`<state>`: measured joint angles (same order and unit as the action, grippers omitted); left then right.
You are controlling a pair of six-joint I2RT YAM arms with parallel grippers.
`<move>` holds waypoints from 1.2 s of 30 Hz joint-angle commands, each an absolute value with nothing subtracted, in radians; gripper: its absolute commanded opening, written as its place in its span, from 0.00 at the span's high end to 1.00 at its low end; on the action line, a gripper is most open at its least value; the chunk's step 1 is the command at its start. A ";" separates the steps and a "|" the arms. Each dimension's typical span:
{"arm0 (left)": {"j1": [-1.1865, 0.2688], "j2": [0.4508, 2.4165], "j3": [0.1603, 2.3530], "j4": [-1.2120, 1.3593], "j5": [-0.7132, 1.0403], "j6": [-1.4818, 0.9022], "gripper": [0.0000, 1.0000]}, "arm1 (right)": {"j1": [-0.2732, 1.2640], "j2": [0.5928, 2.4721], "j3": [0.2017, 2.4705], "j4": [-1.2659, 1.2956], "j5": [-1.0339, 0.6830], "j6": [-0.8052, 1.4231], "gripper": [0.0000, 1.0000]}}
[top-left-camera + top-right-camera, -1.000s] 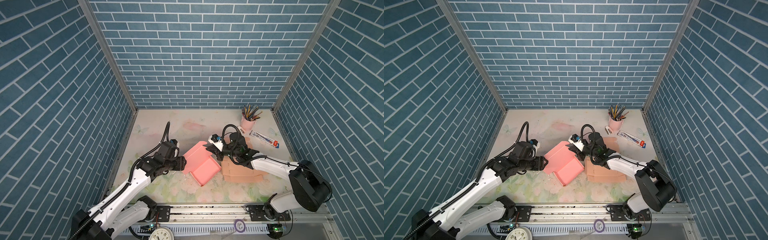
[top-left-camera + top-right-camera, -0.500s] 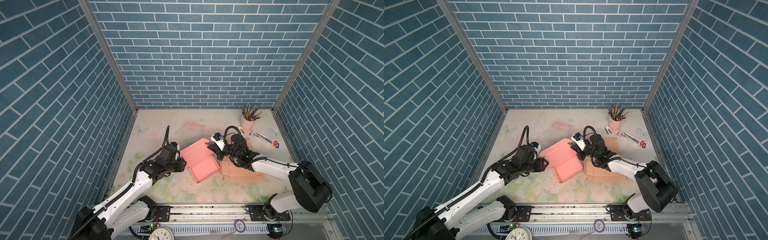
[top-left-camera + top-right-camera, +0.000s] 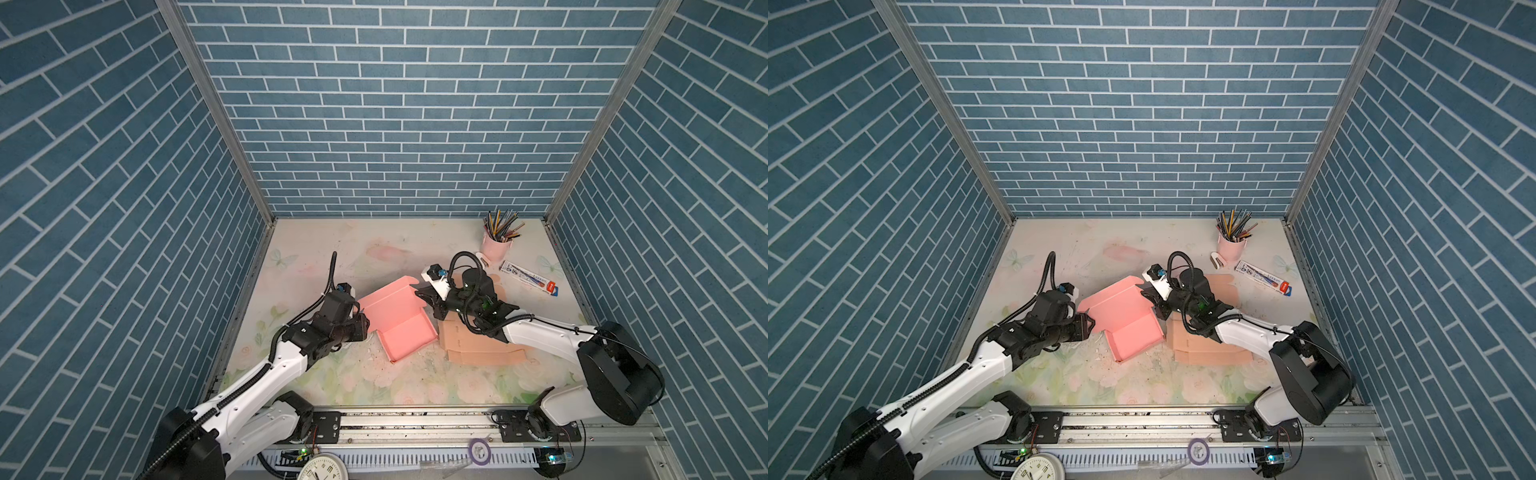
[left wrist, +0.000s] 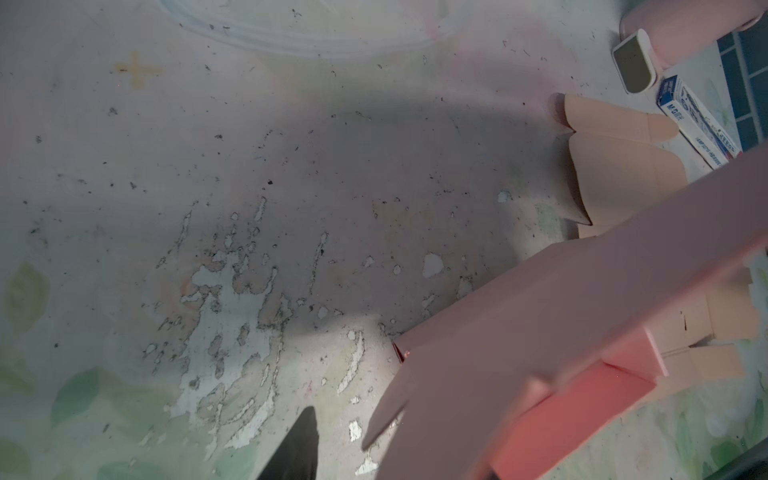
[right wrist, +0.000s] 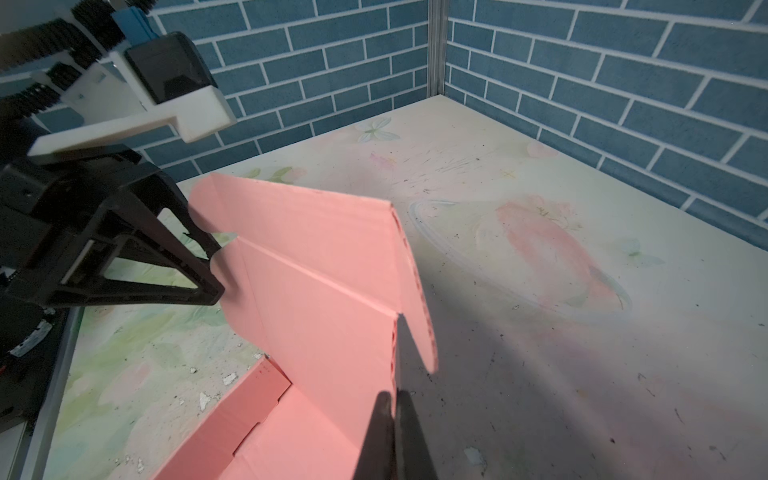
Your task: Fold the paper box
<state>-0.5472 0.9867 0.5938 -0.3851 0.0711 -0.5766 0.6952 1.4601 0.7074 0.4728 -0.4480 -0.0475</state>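
**Pink box pinched at the lid**

The pink paper box point(image 3: 399, 332) sits just below centre in both top views, lid raised. The right gripper point(image 5: 394, 432) is clamped on the lid's edge. The left gripper point(image 5: 214, 286) meets a side flap, but does not grip it yet.

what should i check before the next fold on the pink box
1. Right end effector shut: ok. Whether it actually pinches the pink box: cannot tell.
2. Left end effector gripping the lid: not yet; its tips sit at the notch in the lid's edge.
3. Lid raised, not lying flat: ok, it stands tilted up.
4. Free room on the box's right: not ok, the flat tan cardboard lies close beside it.
5. Pencil cup out of the way: ok, it stands upright at the back, apart from both end effectors.
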 commanded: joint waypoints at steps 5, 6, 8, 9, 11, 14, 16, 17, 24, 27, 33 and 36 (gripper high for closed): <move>-0.540 1.030 0.602 -0.278 0.052 -0.532 0.55 | 0.694 1.466 0.703 0.499 -0.444 -0.010 0.99; -0.539 1.037 0.607 -0.278 0.053 -0.526 0.57 | 0.694 1.466 0.705 0.497 -0.442 -0.010 1.00; -0.540 1.047 0.616 -0.285 0.055 -0.517 0.64 | 0.694 1.466 0.706 0.493 -0.440 -0.009 1.00; -0.540 1.050 0.618 -0.289 0.058 -0.513 0.66 | 0.694 1.467 0.706 0.492 -0.437 -0.011 1.00; -0.541 1.048 0.617 -0.299 0.058 -0.509 0.72 | 0.694 1.466 0.707 0.488 -0.434 -0.011 1.00; -0.541 1.033 0.605 -0.310 0.062 -0.516 0.79 | 0.695 1.466 0.709 0.484 -0.426 -0.009 1.00; -0.543 1.021 0.599 -0.316 0.064 -0.520 0.83 | 0.695 1.466 0.713 0.481 -0.418 -0.009 1.00; -0.544 1.016 0.597 -0.320 0.062 -0.522 0.85 | 0.694 1.468 0.713 0.476 -0.413 -0.009 1.00; -0.549 1.016 0.627 -0.349 0.044 -0.509 0.93 | 0.697 1.479 0.743 0.428 -0.367 -0.005 1.00; -0.553 1.033 0.650 -0.342 0.026 -0.499 0.95 | 0.708 1.480 0.758 0.406 -0.334 0.003 0.99; -0.555 1.095 0.695 -0.313 -0.009 -0.468 0.96 | 0.735 1.519 0.832 0.357 -0.329 0.074 0.90; -0.557 1.120 0.713 -0.291 -0.049 -0.443 0.97 | 0.752 1.551 0.876 0.321 -0.302 0.108 0.88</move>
